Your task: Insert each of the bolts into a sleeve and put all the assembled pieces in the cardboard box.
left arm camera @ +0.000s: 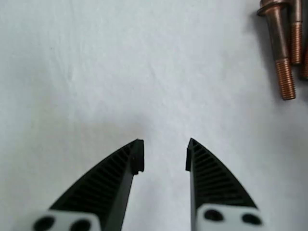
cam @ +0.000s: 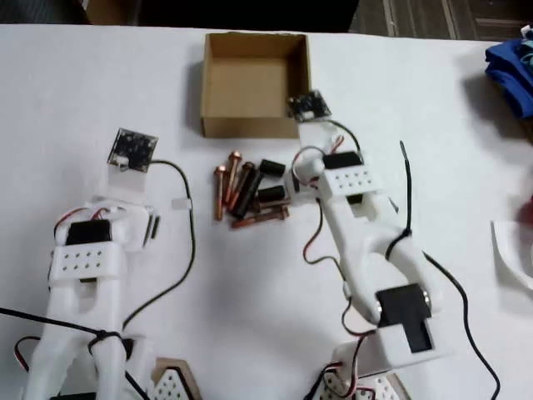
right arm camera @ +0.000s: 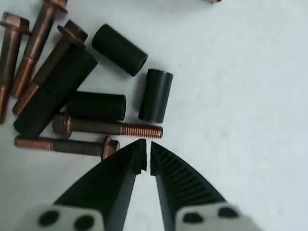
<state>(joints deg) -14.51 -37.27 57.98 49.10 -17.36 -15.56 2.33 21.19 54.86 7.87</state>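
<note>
White table [cam: 250, 300] is taking up the high view, w/ a cardboard box [cam: 250, 127] sitting open-topped at the far side, approx. centre. Just in front of it, copper bolts [cam: 221, 192] & black sleeves [cam: 271, 167] are lying in one loose pile on the table, outside the box. Left arm [cam: 82, 258] is standing well off to the side of the pile. Right arm [cam: 354, 185] is leaning in w/ its front end right at the pile's edge. Blue cloth [cam: 510, 71] is lying at the far right edge.

Left wrist view: left gripper [left arm camera: 164, 147] is hanging over bare table, fingers spread w/ a clear gap & nothing between them. A few bolts are showing off to one side, apart from the tips.

Right wrist view: right gripper [right arm camera: 148, 148] is all but closed, only a sliver btwn the tips, gripping nothing. It's hovering just beside the threaded end of the nearest bolt [right arm camera: 108, 128], which is lying flat. Second bolt [right arm camera: 65, 144] is lying alongside, pointing the opposite way. Beyond them three short sleeves are lying on their sides, one touching the nearest bolt. Long black piece [right arm camera: 57, 91] is lying w/ a bolt along it; can't tell if that bolt is inside. Two more bolts are lying next to that.
</note>
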